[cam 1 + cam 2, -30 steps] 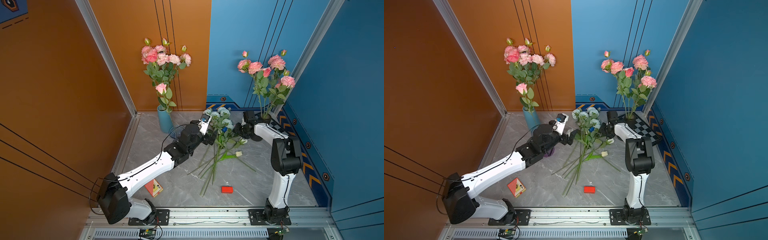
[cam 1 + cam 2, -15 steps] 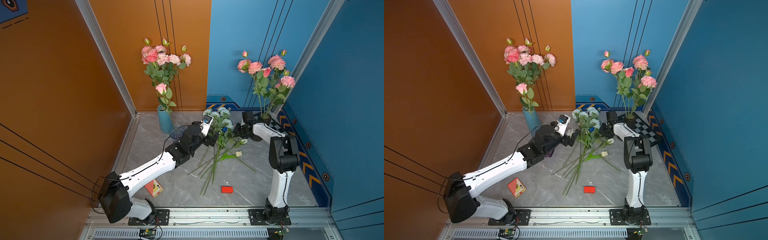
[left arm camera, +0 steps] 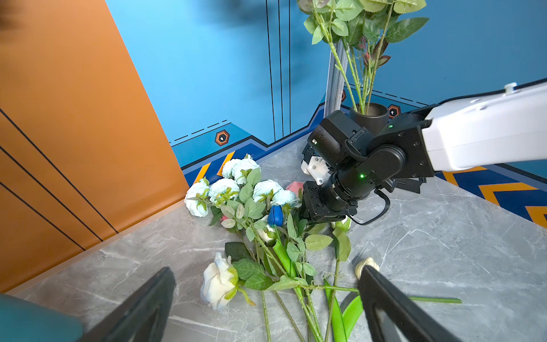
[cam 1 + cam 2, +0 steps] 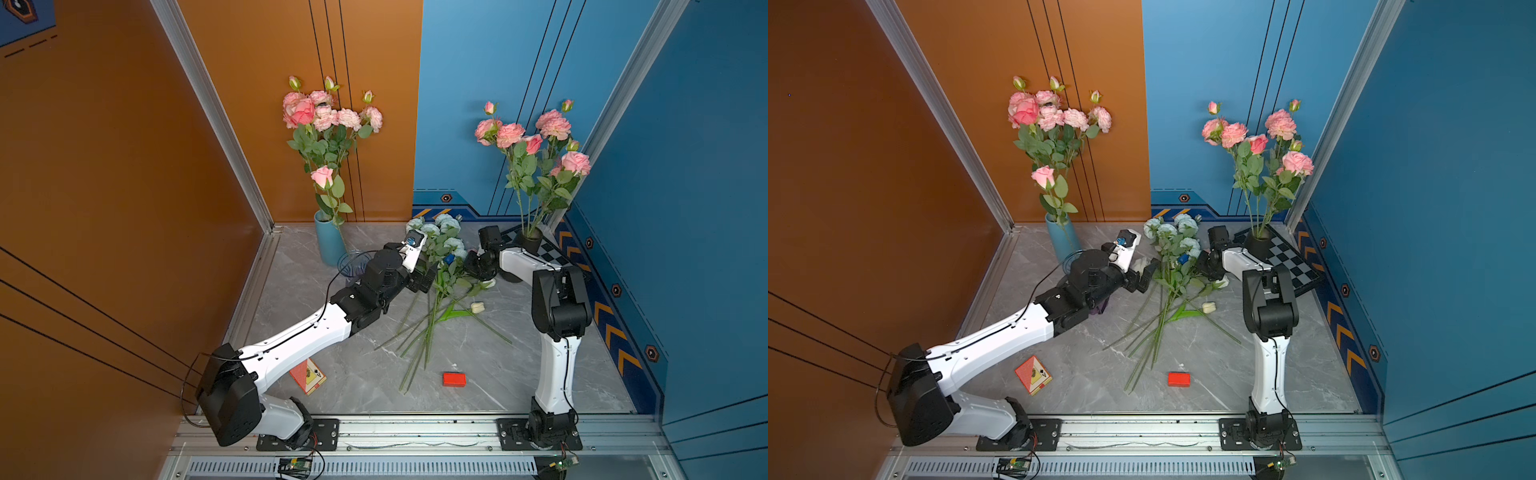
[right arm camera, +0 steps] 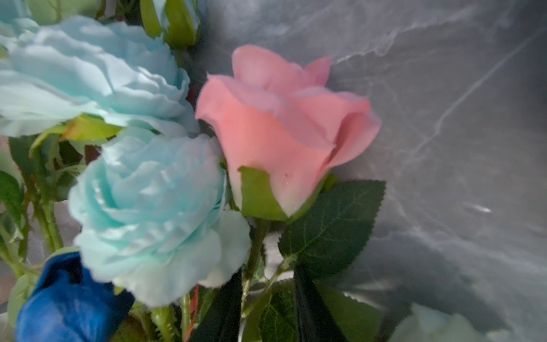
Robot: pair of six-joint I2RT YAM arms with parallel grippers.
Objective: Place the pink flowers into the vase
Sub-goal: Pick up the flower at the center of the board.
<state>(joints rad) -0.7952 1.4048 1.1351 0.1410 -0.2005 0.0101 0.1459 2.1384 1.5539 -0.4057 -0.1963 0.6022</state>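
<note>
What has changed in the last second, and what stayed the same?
The right gripper has been narrowing its jaws around the stem of the pink rose lying in the flower pile; whether it grips yet cannot be told. The left arm shifted slightly, and the left gripper stayed wide open, holding nothing. The blue vase, the black vase, their pink flowers and the red block did not move.

The floor [image 4: 519, 374] looks like smooth grey marbled stone with a soft sheen, edged at six o'clock by a ribbed, brushed metal rail [image 4: 415, 430]. The arm links [image 4: 299, 343] are glossy white plastic with matt black joints. The pink rose [image 5: 284, 127] has soft, cloth-like matt petals and veined fabric leaves.
</note>
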